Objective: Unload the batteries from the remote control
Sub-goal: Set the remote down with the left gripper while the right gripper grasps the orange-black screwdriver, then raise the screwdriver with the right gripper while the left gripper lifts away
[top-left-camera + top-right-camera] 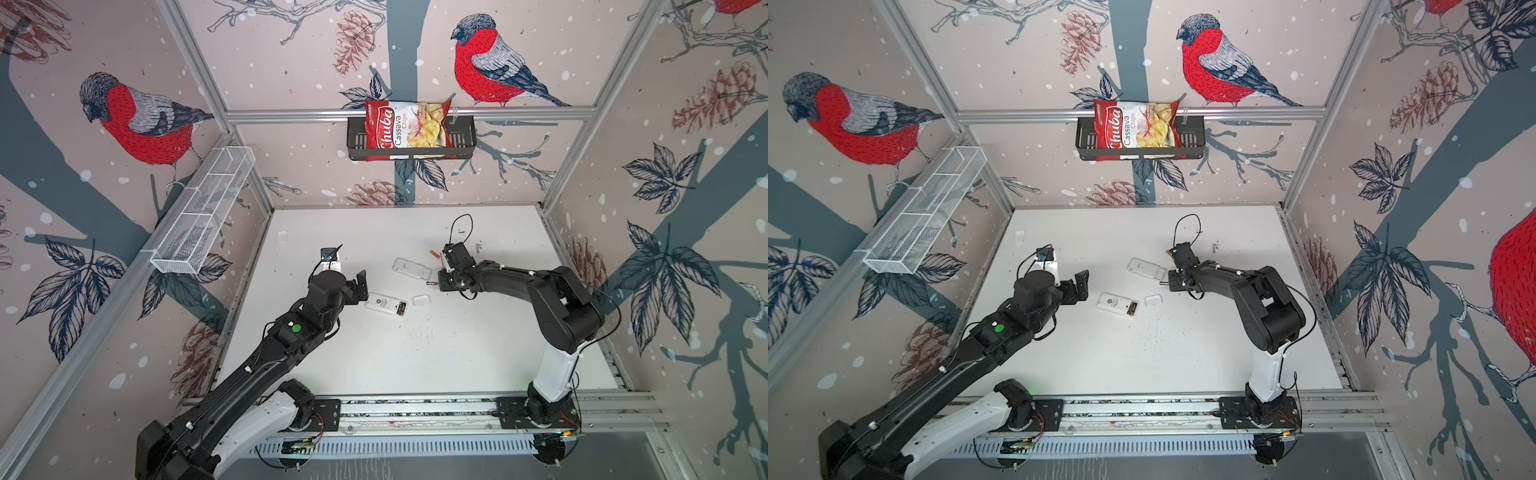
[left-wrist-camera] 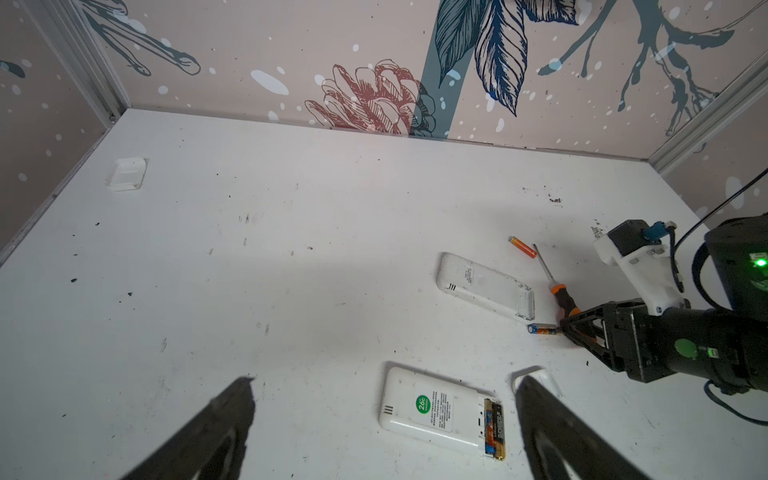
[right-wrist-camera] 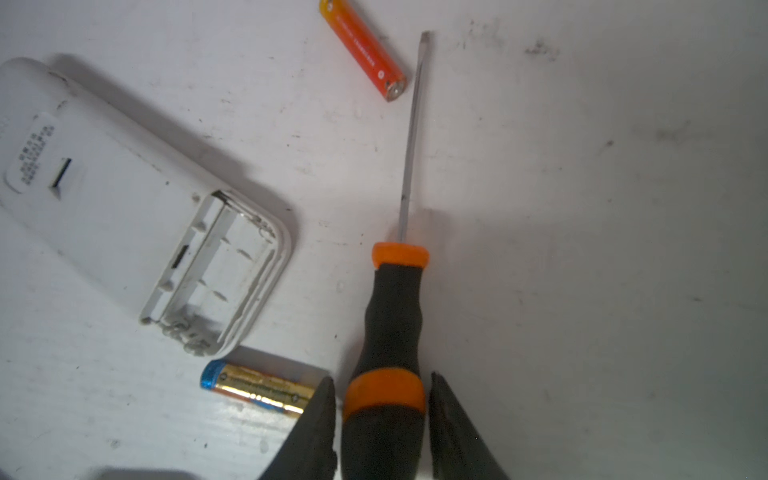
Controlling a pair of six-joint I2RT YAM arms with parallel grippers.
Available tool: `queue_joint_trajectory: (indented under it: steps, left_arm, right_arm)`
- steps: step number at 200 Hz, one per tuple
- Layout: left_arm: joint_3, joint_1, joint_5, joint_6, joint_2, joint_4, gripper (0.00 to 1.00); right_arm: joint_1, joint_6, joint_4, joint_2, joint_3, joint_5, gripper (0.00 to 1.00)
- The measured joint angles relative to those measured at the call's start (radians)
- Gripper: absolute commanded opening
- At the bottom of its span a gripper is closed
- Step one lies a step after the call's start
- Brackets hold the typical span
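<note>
By my reading the job is about half done. The emptied remote [image 3: 124, 199] shows a bare bay, and its two cells lie loose on the table [image 2: 291, 291]. The orange battery [image 3: 361, 50] lies well ahead of the right gripper [image 3: 381, 378], beside the screwdriver [image 3: 390, 316] tip. The gold battery [image 3: 257, 388] lies right against one of that gripper's fingers. The loaded remote [image 2: 432, 409] is uncovered, with two batteries [image 2: 494, 428] in its bay left to lift out. The right gripper straddles the screwdriver handle, jaws almost on it; I cannot tell whether they pinch it. The left gripper [image 2: 386, 379] hangs with jaws wide apart and empty. The loaded remote lies just ahead, between its fingers, with the batteries at the end nearer the right arm.
</note>
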Motion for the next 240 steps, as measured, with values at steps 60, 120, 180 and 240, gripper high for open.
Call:
queue_joint_trajectory:
  steps: [60,120,180,240]
  left_arm:
    - [-0.039,0.002,-0.007,-0.077,-0.055,0.047,0.97]
    - [-0.09,0.009,0.087,-0.099,-0.02,0.154,0.94]
    - [-0.192,0.034,0.269,-0.185,0.002,0.373,0.75]
    - [-0.235,0.094,0.514,-0.32,0.05,0.581,0.68]
  right_arm:
    - [-0.008,0.0,0.005,0.003,0.005,0.003,0.15]
    - [0.022,-0.008,-0.051,-0.105,-0.029,0.031,0.07]
    - [0.193,-0.087,0.081,-0.443,-0.216,-0.069,0.12]
    - [0.345,-0.157,0.153,-0.51,-0.206,-0.183,0.11]
